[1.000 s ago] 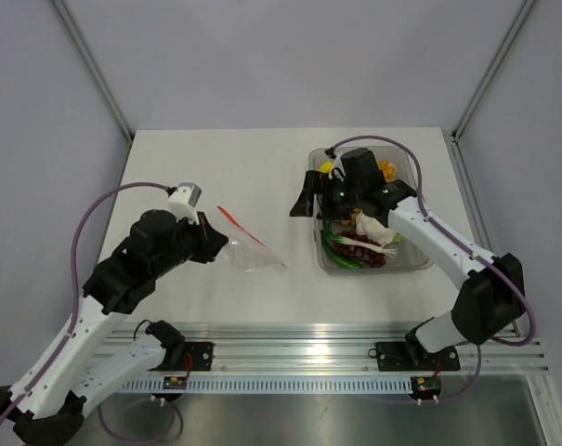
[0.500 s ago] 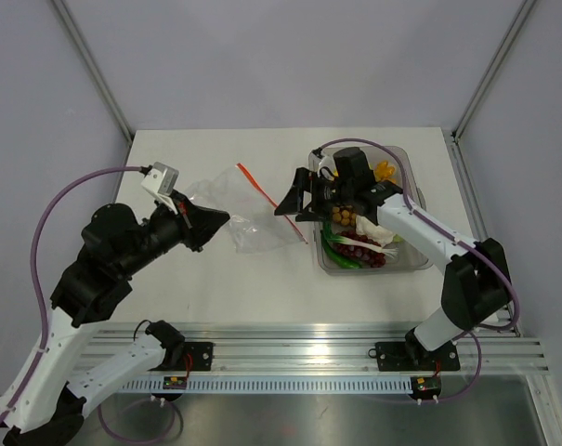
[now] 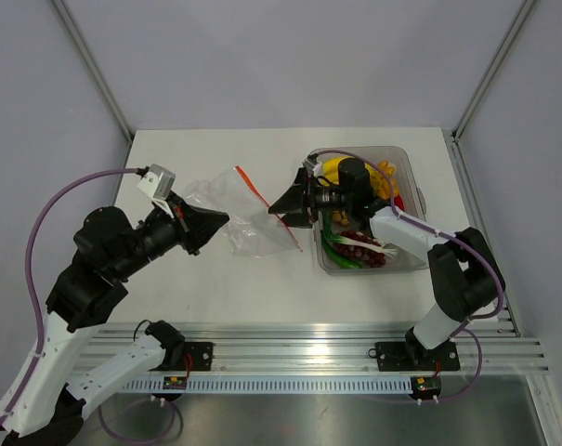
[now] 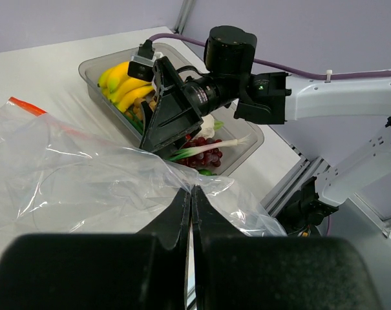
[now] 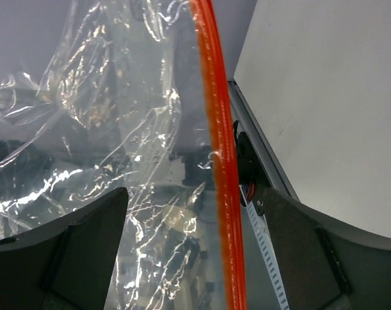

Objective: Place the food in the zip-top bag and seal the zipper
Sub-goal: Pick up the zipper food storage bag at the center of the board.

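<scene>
Lifting, overhead view: the zip-top bag [image 3: 248, 228] has been raised off the table [image 3: 262, 297] and spread towards the tub [image 3: 329, 268]. A second ago it lay crumpled low beside the left gripper [image 3: 217, 221].
Right gripper, overhead view: the right gripper [image 3: 285, 204] has been brought out from over the tub. It is now set against the zipper [image 3: 250, 182] about halfway along the strip.
Food, overhead view: the food [image 3: 359, 251] is all seen inside the tub, and none is in the bag.
Meaning for the task: the mouth is judged to be presented for opening. Loading and sealing are not yet begun.
Left grip, left wrist view: the jaws are pressed together on a fold of the bag's film, at the edge away from the zipper, so the bag is held up.
Tub contents, left wrist view: bananas [image 4: 121, 81] and grapes [image 4: 205, 147] are seen behind the right gripper.
Right grip, right wrist view: the fingers [image 5: 72, 258] are set wide apart with the zipper running between them, unclamped. Whether either finger is touched cannot be told.
Surface: a white matt table is seen, with a metal rail [image 3: 355, 346] along its near edge.
Room: the table is enclosed by pale lilac panels [image 3: 281, 56] framed by metal posts [image 3: 90, 65].
</scene>
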Available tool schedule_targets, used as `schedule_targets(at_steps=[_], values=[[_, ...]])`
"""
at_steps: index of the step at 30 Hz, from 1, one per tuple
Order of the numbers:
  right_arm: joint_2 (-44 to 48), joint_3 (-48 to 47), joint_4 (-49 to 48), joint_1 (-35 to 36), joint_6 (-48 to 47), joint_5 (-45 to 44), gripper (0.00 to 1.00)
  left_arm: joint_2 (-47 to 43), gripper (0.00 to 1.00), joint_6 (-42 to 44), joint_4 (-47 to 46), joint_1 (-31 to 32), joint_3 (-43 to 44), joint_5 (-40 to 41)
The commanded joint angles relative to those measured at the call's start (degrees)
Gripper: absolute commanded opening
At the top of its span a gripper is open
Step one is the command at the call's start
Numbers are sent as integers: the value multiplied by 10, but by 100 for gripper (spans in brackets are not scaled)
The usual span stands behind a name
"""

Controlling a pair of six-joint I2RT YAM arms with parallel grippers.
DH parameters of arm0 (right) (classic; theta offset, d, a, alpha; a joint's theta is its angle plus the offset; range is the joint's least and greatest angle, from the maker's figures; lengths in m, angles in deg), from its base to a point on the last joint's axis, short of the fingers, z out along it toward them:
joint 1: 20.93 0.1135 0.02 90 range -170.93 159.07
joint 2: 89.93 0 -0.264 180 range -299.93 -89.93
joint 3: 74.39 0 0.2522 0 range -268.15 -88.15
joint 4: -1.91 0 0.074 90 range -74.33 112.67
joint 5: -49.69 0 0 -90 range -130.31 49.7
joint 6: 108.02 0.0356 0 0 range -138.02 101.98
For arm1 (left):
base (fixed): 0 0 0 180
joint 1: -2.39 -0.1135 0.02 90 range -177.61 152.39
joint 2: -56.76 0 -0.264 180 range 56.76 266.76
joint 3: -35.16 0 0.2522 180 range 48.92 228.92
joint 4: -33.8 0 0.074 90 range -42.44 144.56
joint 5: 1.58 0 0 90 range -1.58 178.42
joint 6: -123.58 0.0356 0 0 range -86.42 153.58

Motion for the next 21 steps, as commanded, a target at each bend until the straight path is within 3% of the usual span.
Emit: schedule_targets(at_steps=[1,5,6,8,9,14,16,17,18,19,20,21], values=[[12,1,-134,-2,73,50,93,-2,0,12,-28,-1,2,-13],[30,-4,-106,-2,58,43,72,-5,0,17,-23,-1,-11,-6],[36,-6,-93,-2,40,36,55,-7,0,19,-23,-1,-17,-4],[52,-18,-33,-2,14,16,41,-6,0,19,-16,-1,-25,2],[57,-22,-10,-2,-15,11,29,-4,0,19,-13,-1,-28,9],[81,-39,63,-2,-67,-19,20,-10,0,15,-12,-1,-58,11],[91,-62,154,-1,-107,-47,16,-12,1,17,-4,-1,-63,26],[96,-71,183,-1,-158,-86,15,-11,9,18,2,-1,-63,42],[103,-91,267,1,-183,-113,14,-11,51,17,8,-1,-64,51],[107,-101,299,3,-206,-138,11,-8,77,17,22,-1,-63,58],[108,-111,330,13,-253,-194,11,-2,96,15,30,-1,-60,70],[108,-133,384,22,-274,-224,10,0,99,13,35,0,-56,79]])
